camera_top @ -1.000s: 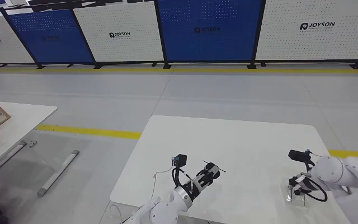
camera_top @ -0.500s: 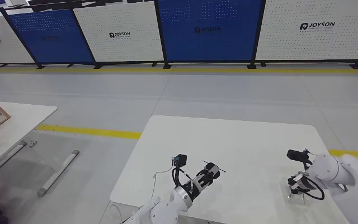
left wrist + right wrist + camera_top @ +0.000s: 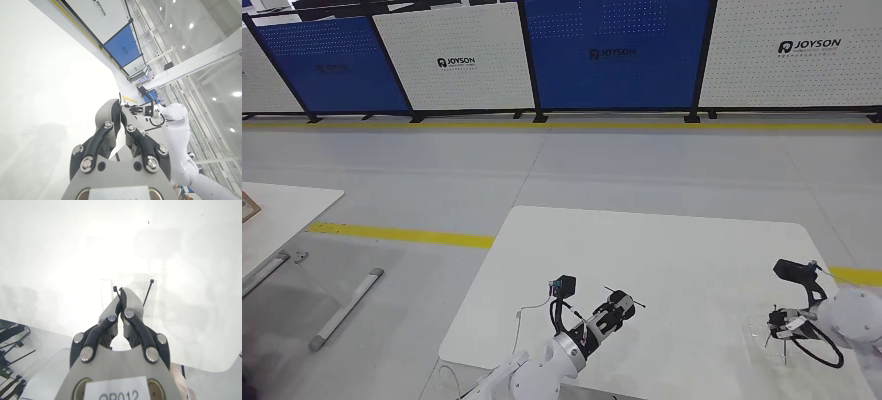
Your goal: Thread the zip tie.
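Zip tie (image 3: 115,289) in hand: my right gripper (image 3: 120,296) is pinched together on its strap just below the head, which pokes out past my fingertips over the clear tray (image 3: 132,283). A spare zip tie (image 3: 147,293) lies in that tray, just beside my fingers and not touching them.

Half a second ago, from the top view, my right gripper (image 3: 775,322) sat low over the tray. It has since drawn back toward the table's right edge, and the wrist has swung outward with it. I take that to mean the pick is finished and the zip tie has come away with me, though I cannot tell how far above the tray it is.

My left gripper (image 3: 622,305) has not moved across these frames. Its fingers are closed on a second zip tie (image 3: 119,97), held out over the table's near side, well apart from my right. Bringing the two together for threading is still ahead.
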Controlling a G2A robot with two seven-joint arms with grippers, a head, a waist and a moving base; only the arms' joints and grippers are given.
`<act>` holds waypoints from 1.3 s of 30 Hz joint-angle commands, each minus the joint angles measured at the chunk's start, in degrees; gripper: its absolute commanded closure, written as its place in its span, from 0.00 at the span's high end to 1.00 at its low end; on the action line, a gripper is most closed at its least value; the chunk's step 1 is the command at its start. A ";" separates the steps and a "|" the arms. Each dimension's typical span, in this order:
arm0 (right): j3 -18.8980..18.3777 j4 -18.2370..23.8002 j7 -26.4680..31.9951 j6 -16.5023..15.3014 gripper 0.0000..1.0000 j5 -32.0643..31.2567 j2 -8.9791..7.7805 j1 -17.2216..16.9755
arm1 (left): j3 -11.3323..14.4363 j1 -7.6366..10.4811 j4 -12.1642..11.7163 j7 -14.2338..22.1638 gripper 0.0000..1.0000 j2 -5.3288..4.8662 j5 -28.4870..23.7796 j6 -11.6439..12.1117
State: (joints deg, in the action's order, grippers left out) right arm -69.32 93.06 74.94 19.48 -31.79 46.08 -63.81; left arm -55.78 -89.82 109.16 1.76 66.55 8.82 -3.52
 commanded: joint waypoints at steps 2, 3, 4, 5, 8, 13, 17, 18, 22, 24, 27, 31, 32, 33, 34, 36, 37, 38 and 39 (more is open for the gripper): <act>-5.58 3.07 -1.82 0.00 0.00 3.23 -0.21 -5.16 | 0.00 0.00 0.00 0.00 0.00 0.00 0.00 0.00; -6.82 3.34 -1.61 0.00 0.00 4.07 -0.25 -6.14 | 0.00 0.00 0.00 0.00 0.00 0.00 0.00 0.00; -6.82 3.34 -1.61 0.00 0.00 4.07 -0.25 -6.14 | 0.00 0.00 0.00 0.00 0.00 0.00 0.00 0.00; -6.82 3.34 -1.61 0.00 0.00 4.07 -0.25 -6.14 | 0.00 0.00 0.00 0.00 0.00 0.00 0.00 0.00; -6.82 3.34 -1.61 0.00 0.00 4.07 -0.25 -6.14 | 0.00 0.00 0.00 0.00 0.00 0.00 0.00 0.00; -6.82 3.34 -1.61 0.00 0.00 4.07 -0.25 -6.14 | 0.00 0.00 0.00 0.00 0.00 0.00 0.00 0.00; -6.94 3.40 -3.57 -0.41 0.00 4.52 -0.16 -6.65 | 0.00 0.00 0.00 0.00 0.00 0.00 0.00 0.00; -7.54 3.77 -4.92 -0.54 0.00 5.46 -0.12 -7.03 | 0.00 0.00 0.00 0.00 0.00 0.00 0.00 0.00; -12.65 7.67 -10.98 -1.69 0.00 10.04 -0.29 -10.99 | 0.00 0.00 0.00 0.00 0.00 0.00 0.00 0.00; -15.69 11.07 -14.74 -2.70 0.00 12.36 -0.36 -14.69 | 0.00 0.00 0.00 0.00 0.00 0.00 0.00 0.00; -18.68 16.13 -19.92 -3.61 0.00 14.60 -0.27 -20.69 | 0.00 0.00 0.00 0.00 0.00 0.00 0.00 0.00; -18.96 17.20 -20.00 -4.06 0.00 15.24 -0.25 -22.15 | 0.00 0.00 0.00 0.00 0.00 0.00 0.00 0.00; -18.96 17.20 -20.00 -4.06 0.00 15.24 -0.25 -22.15 | 0.00 0.00 0.00 0.00 0.00 0.00 0.00 0.00; -18.96 17.20 -20.00 -4.06 0.00 15.24 -0.25 -22.15 | 0.00 0.00 0.00 0.00 0.00 0.00 0.00 0.00; -18.96 17.20 -20.00 -4.06 0.00 15.24 -0.25 -22.15 | 0.00 0.00 0.00 0.00 0.00 0.00 0.00 0.00; -18.96 17.20 -20.00 -4.06 0.00 15.24 -0.25 -22.15 | 0.00 0.00 0.00 0.00 0.00 0.00 0.00 0.00; -18.96 17.20 -20.00 -4.06 0.00 15.24 -0.25 -22.15 | 0.00 0.00 0.00 0.00 0.00 0.00 0.00 0.00; -18.96 17.20 -20.00 -4.06 0.00 15.24 -0.25 -22.15 | 0.00 0.00 0.00 0.00 0.00 0.00 0.00 0.00; -18.96 17.20 -20.00 -4.06 0.00 15.24 -0.25 -22.15 | 0.00 0.00 0.00 0.00 0.00 0.00 0.00 0.00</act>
State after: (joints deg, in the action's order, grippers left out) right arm -88.28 110.26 54.94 15.42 -16.56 45.83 -85.96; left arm -55.78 -89.82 109.16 1.76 66.55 8.82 -3.52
